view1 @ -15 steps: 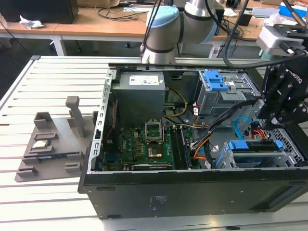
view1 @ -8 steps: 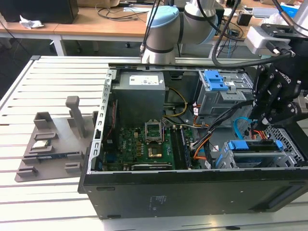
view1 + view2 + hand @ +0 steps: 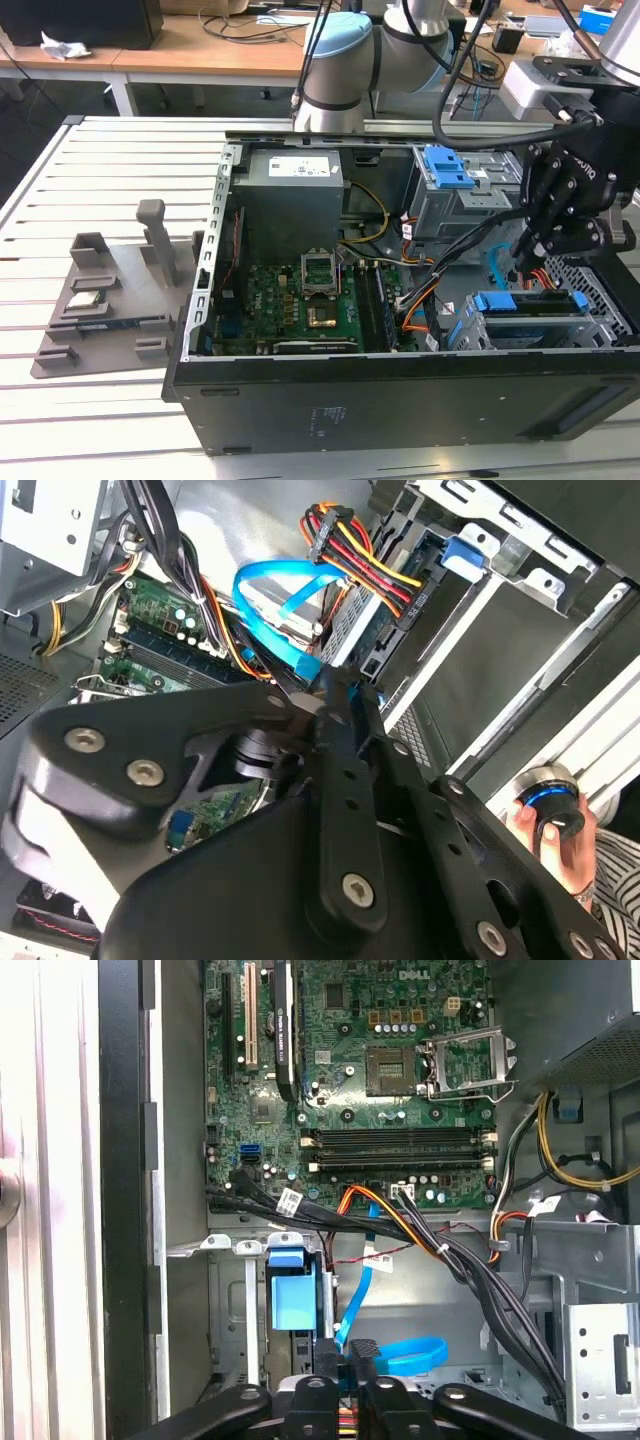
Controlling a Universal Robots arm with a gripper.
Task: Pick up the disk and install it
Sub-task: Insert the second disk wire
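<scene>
Exterior view: high, angled down on open computer case [image 3: 400, 400]. Both wrist views: close inside it, sharing motherboard [image 3: 380, 1090] and blue cable [image 3: 280, 600].

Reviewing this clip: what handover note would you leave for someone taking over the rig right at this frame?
Gripper: hangs inside the open computer case, just above the drive bay at the exterior view's right. It is not lifting the disk.
Disk: its blue frame lies in that lower bay, directly under the gripper.
Done: the disk appears picked up and placed in the bay.
Left: check that it is fully seated, which cannot be told here. A loose blue cable lies beside the gripper.
</scene>
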